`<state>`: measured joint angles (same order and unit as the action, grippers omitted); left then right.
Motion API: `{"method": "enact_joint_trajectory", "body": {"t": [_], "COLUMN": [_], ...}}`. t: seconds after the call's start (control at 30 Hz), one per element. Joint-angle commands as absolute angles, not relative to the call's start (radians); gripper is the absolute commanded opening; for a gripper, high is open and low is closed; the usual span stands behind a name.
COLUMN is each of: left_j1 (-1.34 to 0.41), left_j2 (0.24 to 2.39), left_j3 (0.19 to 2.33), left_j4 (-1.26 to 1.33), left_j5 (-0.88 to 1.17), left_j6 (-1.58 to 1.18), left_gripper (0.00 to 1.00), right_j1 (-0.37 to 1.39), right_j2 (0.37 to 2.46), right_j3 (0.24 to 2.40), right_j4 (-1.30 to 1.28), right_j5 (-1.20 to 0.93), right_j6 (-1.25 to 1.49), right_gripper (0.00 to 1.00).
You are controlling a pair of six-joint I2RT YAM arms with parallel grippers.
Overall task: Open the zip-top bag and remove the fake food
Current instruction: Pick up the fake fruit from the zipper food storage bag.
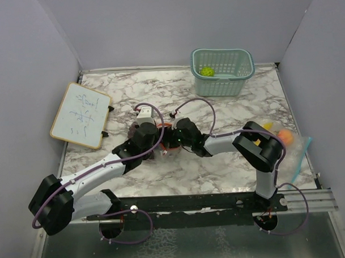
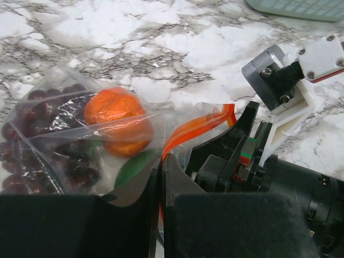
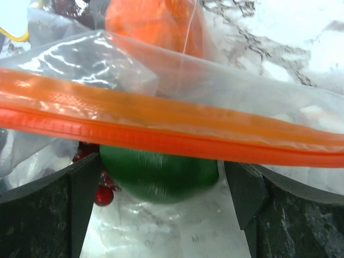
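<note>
- The left gripper [image 2: 161,169] is seen clenched: its two fingers are pressed together on the clear film of the zip-top bag [image 2: 64,134], at the edge of the bag's mouth.
- The right gripper [image 3: 164,185] is seen released, its fingers [image 3: 80,188] spread wide apart, and nothing is clamped between them.
- The bag's orange seal strip [image 3: 172,129] is stretched across just ahead of the right gripper's fingers, from one side of that view to the other.
- A dark green piece [image 3: 158,174] is seen inside the bag, between the right gripper's spread fingertips and just below the strip.
- An orange [image 2: 114,106] is enclosed in the bag ahead of the left gripper's tips and to their left.
- A purple grape bunch [image 2: 32,161] is pressed against the film farther to the left.
- In the left wrist view the strip is curled upward just right of the left gripper's tips, between them and the right gripper's black body.
- From above, both grippers are found tip to tip over the bag at the middle of the marble table [image 1: 234,104].
- A teal basket [image 1: 223,73] is set well beyond both grippers, off to the right, and a yellow-green piece [image 1: 207,72] is seen lying in it.
- A second clear bag [image 1: 289,145], with orange and yellow shapes inside, is laid beside the right arm's elbow, well apart from the right gripper.
- A whiteboard [image 1: 81,114] is placed well apart to the left of the left gripper.
</note>
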<state>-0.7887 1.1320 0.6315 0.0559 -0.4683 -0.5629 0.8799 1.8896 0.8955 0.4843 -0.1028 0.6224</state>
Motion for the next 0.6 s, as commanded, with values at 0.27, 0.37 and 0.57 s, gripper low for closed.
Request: {"method": "enact_joint_trajectory", "body": {"t": [0.27,0.37,0.57], "left_j1": [-0.81,-0.81,-0.81], "left_j2": [1.117,1.116,1.126], "left_j3": [0.614,0.615,0.621], "left_j4": [0.103,0.102,0.114], "left_j5": [-0.395,-0.402,-0.422], "left_j6": [-0.591,-0.595,-0.594], "left_gripper": [0.08,0.08,0.08], "right_j1": [0.939,0.939,0.939], "right_j2": [1.993,1.954,1.793], "right_j3": [0.998,0.97,0.881], "right_j4": [0.467,0.472,0.432], "right_j5": [-0.065,-0.071,-0.054], "right_j6": [0.594,0.594,0.583], "right_gripper": [0.81,0.69,0.59]}}
